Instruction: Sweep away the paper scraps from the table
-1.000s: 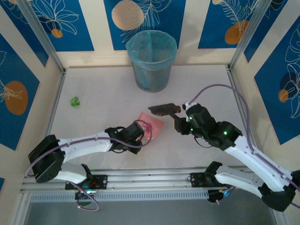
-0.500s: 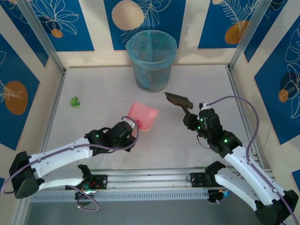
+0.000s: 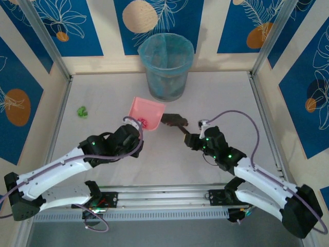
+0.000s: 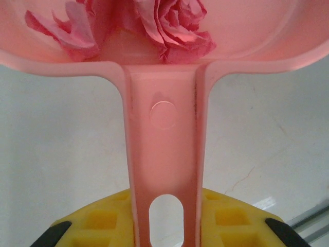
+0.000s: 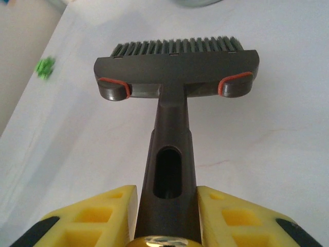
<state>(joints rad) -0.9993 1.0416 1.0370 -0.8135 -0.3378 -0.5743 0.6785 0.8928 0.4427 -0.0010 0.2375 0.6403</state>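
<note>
My left gripper [image 3: 134,128] is shut on the handle of a pink dustpan [image 3: 147,112], held above the white table [image 3: 216,92] in front of the bin. Crumpled pink paper scraps [image 4: 175,28] lie in the pan, close to the handle [image 4: 164,154] between my yellow fingers [image 4: 97,221]. My right gripper [image 3: 196,138] is shut on the handle of a dark brush [image 3: 174,120], its head just right of the pan. In the right wrist view the brush [image 5: 177,69] points bristles-away between yellow fingers [image 5: 226,216]. One green paper scrap [image 3: 81,110] [image 5: 45,67] lies at the table's far left.
A translucent blue bin [image 3: 165,67] stands at the back middle of the table. Metal rails [image 3: 164,198] run along the near edge by the arm bases. Patterned blue walls close in the back and sides.
The left arm has carried the dustpan up and back toward the bin. The right arm swung the brush right, then back left to the pan's side. The green scrap has not moved.
</note>
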